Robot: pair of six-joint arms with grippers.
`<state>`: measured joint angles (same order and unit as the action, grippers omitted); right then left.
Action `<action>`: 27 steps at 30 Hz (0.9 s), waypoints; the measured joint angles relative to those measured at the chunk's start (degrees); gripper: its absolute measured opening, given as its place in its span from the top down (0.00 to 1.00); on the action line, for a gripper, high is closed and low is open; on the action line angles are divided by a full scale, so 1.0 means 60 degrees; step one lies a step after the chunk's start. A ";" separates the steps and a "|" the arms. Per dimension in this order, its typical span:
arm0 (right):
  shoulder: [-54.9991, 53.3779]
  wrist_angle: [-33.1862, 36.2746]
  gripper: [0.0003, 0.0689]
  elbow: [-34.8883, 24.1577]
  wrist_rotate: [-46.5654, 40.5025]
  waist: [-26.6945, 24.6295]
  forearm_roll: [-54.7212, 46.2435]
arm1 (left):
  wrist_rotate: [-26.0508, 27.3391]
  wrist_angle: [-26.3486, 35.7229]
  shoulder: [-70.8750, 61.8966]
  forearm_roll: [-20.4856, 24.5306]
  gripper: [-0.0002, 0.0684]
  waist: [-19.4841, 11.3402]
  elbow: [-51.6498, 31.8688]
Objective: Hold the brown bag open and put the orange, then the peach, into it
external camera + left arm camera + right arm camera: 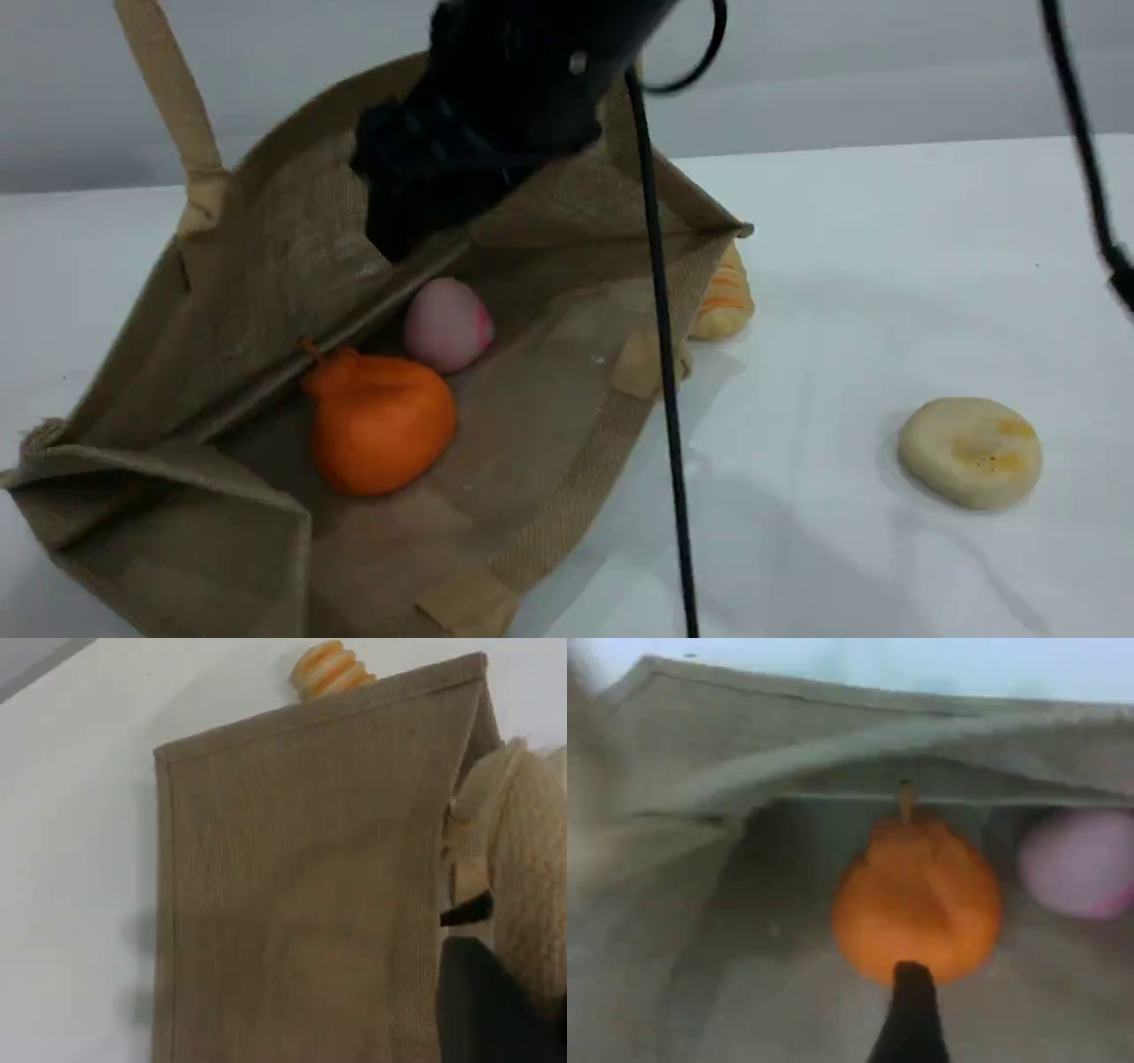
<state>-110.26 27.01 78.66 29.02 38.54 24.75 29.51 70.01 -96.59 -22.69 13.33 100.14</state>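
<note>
Orange and peach sit in the bag.
Left gripper pinches the strap at top; right gripper is wide apart, holding nothing.

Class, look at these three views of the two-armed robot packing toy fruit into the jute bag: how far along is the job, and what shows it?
Done: the orange and the peach both lie inside the brown bag, close side by side. In hand: the left gripper is shut on the beige handle, holding the bag open. The right gripper points at the orange, holding nothing. Left: seemingly only releasing the handle. The striped roll and pale disc stay outside.
</note>
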 joint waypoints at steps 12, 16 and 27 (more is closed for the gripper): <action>0.2765 0.2175 0.28 0.0000 -0.1485 -0.0179 -0.1761 | 0.0067 -0.0472 0.0000 -0.0035 0.89 0.0000 -0.1549; 0.3785 0.2793 0.31 0.0000 -0.2060 -0.0179 -0.2247 | 0.0067 -0.1728 0.0000 -0.0109 0.89 0.0000 -0.2686; 0.6804 0.5173 0.38 0.0000 -0.3690 -0.0179 -0.3447 | 0.0075 -0.5836 -0.0107 -0.0499 0.89 0.0000 -0.6386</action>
<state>-69.44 58.05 78.66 6.88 37.47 4.07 29.96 34.99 -97.23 -25.68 13.33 61.83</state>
